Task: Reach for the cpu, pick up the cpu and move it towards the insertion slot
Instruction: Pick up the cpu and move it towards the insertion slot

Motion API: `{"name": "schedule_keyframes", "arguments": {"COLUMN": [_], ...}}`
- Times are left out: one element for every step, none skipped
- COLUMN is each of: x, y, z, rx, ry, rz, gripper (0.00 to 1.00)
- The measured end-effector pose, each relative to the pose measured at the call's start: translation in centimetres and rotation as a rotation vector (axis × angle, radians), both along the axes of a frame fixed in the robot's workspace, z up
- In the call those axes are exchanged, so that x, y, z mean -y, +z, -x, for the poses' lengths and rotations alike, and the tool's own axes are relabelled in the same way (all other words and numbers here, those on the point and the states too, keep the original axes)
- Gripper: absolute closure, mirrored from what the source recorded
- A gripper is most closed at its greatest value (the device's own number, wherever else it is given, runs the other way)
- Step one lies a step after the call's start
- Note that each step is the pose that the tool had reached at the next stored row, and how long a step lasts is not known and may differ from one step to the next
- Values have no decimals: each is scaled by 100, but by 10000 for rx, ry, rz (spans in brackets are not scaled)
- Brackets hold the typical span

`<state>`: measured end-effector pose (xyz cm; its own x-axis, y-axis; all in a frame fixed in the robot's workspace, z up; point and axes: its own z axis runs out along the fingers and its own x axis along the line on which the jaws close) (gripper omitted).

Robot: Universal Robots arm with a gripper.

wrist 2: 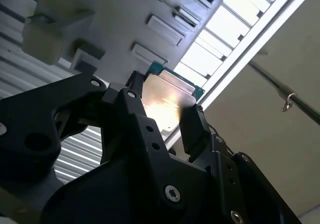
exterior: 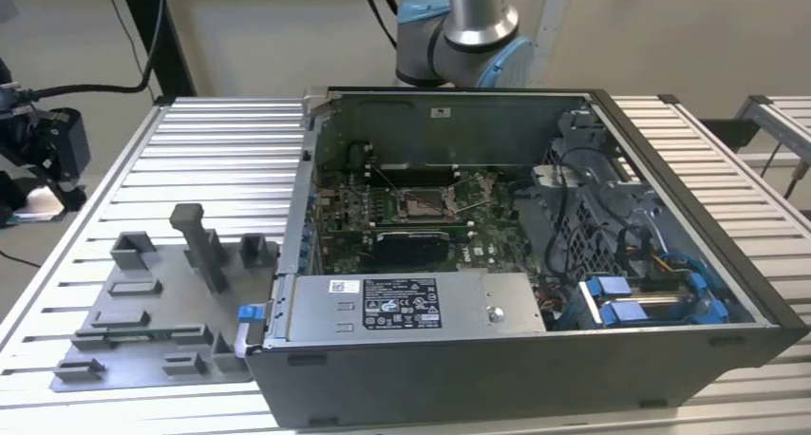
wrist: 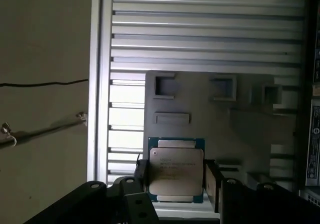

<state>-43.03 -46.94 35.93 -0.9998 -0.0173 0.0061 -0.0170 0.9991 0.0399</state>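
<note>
Slatted metal worktop (exterior: 190, 141) carries an open computer case (exterior: 507, 368). A grey fixture plate (exterior: 140, 359) lies flat just beside it on the exterior view's left. The slot (exterior: 421, 204), silver frame with a dark centre, sits on the green board inside the case. In the second wrist view the black tool (wrist 2: 163, 103) is clamped on the cpu (wrist 2: 167, 101), one finger against each opposite edge. In the first wrist view the cpu (wrist: 176, 170) shows its silver face, with the fixture plate behind it.
</note>
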Motion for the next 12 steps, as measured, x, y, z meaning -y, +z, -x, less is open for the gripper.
{"name": "schedule_keyframes", "arguments": {"x": [0, 0, 0, 0, 0, 0, 0, 0, 0, 0, 0, 0], "y": [34, 71, 99, 129, 152, 178, 203, 230, 255, 278, 292, 293], "z": [0, 0, 0, 0, 0, 0, 0, 0, 0, 1, 1, 2], "rx": [-1, 0, 1, 0, -1, 0, 1, 1, 0, -1, 0, 2], "ry": [0, 0, 0, 0, 0, 0, 0, 0, 2, 3, 5, 7], "rz": [1, 0, 0, 0, 1, 0, 0, 0, 0, 1, 0, 3], "gripper": [100, 100, 100, 100, 100, 100, 100, 100, 100, 100, 100, 100]}}
